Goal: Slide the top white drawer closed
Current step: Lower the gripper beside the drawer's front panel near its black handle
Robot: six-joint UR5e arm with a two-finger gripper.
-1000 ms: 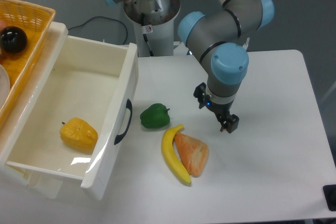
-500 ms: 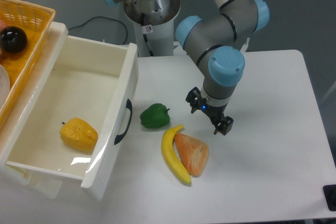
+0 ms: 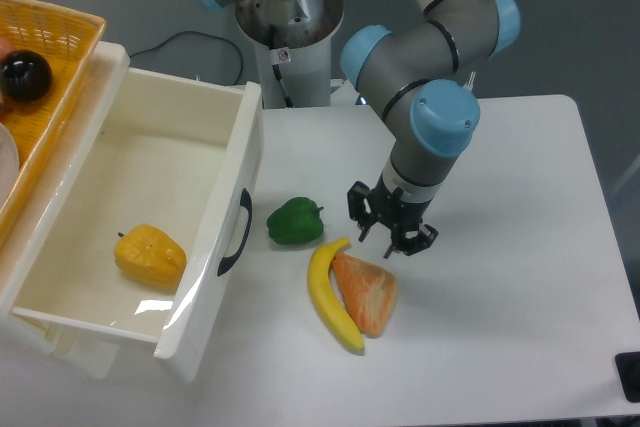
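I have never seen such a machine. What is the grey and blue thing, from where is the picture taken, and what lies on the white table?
The grey and blue thing is a robot arm. At its end sits a two-finger gripper, which is open and holds nothing. One fixed camera looks down at the table from the front. On the table lie a green pepper, a banana and an orange wedge-shaped food item touching the banana. At left, the top white drawer is pulled open, with a yellow pepper inside. Behind it, a yellow basket holds a black ball.
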